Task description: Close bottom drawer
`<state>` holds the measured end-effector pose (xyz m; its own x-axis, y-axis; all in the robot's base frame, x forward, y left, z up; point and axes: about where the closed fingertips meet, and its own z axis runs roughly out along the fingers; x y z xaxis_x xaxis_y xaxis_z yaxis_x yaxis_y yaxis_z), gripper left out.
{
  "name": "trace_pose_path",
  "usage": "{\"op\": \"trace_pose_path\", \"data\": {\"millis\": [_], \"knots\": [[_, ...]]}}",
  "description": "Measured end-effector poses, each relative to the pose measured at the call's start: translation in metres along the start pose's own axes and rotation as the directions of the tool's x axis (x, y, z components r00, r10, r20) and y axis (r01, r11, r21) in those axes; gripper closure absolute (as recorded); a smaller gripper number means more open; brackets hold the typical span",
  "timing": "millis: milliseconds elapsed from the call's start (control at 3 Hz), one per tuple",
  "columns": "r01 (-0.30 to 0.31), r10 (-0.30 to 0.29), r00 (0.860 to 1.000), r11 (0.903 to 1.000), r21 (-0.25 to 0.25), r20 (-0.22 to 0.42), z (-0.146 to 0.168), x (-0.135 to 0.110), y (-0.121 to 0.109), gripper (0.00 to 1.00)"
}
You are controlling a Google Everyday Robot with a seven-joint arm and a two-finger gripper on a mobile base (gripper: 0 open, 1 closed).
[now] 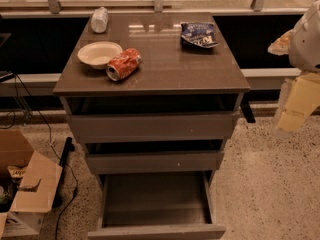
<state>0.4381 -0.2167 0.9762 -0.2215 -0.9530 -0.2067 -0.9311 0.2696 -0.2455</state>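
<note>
Your gripper [298, 102] hangs at the 3 o'clock edge of the view, off the right side of the cabinet [150, 79] and well above its top. Whether it is open or shut you cannot tell, and nothing shows in its hold.

The bottom drawer [155, 199] sits at 6 o'clock, pulled well out from under the middle drawer [154, 161], its flat tray bare and its low front panel nearest the camera. From the gripper it lies toward 7 to 8 o'clock, well apart and much lower.

The panel's long axis runs 9 to 3, so the closing push likely has to go toward 12. You would probably need to bring the gripper down and around to the 6 o'clock side of that panel first.
</note>
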Motion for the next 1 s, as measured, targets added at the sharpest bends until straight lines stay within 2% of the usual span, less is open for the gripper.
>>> {"op": "trace_pose_path", "data": {"millis": [333, 667, 1000], "knots": [[0.0, 0.0, 1.0, 1.0, 0.0, 0.0, 0.0, 0.0, 0.0, 0.0], [-0.009, 0.011, 0.997, 0.9998, -0.015, 0.081, 0.017, -0.003, 0.008, 0.19], [-0.012, 0.023, 0.982, 0.998, -0.062, 0.187, 0.063, -0.016, 0.027, 0.43]]}}
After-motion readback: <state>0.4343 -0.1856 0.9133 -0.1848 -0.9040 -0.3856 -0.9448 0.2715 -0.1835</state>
